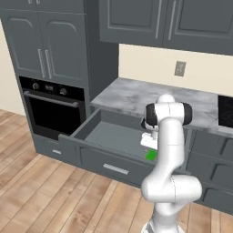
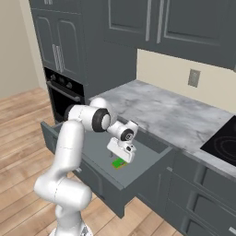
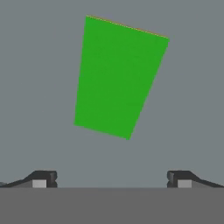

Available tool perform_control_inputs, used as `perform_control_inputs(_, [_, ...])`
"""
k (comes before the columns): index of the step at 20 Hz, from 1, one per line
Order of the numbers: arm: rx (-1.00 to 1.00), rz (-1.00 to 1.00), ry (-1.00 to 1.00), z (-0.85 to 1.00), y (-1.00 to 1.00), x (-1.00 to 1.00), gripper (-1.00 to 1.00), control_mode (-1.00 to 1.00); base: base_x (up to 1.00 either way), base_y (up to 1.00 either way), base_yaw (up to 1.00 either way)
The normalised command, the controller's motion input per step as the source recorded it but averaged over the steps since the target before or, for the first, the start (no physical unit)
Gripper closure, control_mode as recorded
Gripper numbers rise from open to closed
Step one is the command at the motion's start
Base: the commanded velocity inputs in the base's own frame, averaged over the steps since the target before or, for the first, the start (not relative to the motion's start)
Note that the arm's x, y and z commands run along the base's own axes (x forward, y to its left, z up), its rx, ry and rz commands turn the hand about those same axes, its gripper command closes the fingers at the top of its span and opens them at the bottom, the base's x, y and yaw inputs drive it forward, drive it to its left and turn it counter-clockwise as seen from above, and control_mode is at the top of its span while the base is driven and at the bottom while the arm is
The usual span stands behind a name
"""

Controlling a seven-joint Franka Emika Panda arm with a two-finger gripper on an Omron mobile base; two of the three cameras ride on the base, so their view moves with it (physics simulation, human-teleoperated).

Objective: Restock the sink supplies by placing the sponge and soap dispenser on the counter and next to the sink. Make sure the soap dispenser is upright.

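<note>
No text, label, brand, number or sign can be read anywhere. The sponge (image 3: 120, 78) lying ahead of the fingers (image 3: 41, 178) has a plain green face, and the oven (image 1: 53, 109) front and its knobs carry no legible markings.

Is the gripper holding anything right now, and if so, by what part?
Nothing is held. The gripper is open, above the flat bright green sponge, which lies on the open dark grey drawer's floor.

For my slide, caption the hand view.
Open gripper poised above the green sponge lying flat on the drawer floor.
</note>
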Motion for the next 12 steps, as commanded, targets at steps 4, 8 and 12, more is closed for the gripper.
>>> perform_control_inputs(4, [0.0,0.0,-0.06,-0.02,0.0,0.41,-1.0,-1.0,0.0,0.0,0.0])
perform_control_inputs(8, [0.0,0.0,-0.1,-0.09,0.0,0.09,-1.0,-1.0,0.0,0.0,0.0])
perform_control_inputs(12, [0.0,0.0,-0.09,-0.13,-0.09,0.01,-1.0,-1.0,0.0,0.0,0.0])
